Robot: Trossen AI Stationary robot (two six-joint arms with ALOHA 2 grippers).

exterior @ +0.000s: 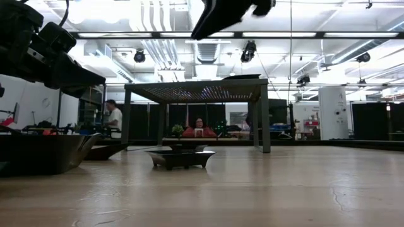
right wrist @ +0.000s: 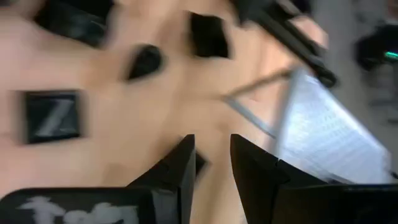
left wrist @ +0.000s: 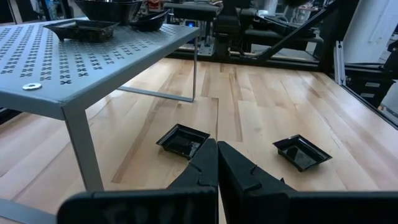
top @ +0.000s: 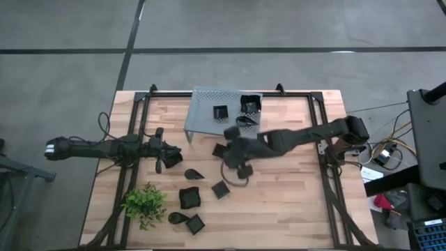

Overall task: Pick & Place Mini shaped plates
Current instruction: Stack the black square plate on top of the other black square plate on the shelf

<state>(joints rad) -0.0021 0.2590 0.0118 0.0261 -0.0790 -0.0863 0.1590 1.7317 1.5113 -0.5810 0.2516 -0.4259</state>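
Note:
Small black plates lie about the wooden table: a square one (top: pixel 220 189), a teardrop one (top: pixel 194 173), a larger one (top: pixel 189 198) and others near the near edge. Three more plates sit on top of the grey perforated rack (top: pixel 208 104), among them a square one (top: pixel 221 111). My right gripper (top: pixel 235 166) hovers open over the table's middle, just in front of the rack, and holds nothing. In the blurred right wrist view it (right wrist: pixel 211 158) has plates (right wrist: pixel 53 115) ahead. My left gripper (top: pixel 167 159) (left wrist: pixel 217 163) waits shut at the left, facing two square plates (left wrist: pixel 183 140) (left wrist: pixel 301 151).
A small green plant (top: pixel 145 203) stands near the table's near left corner. The rack stands on thin legs (left wrist: pixel 78 140) at the far side. A black frame (top: pixel 327 174) runs along the table's edges. Bare wood lies to the right of the plates.

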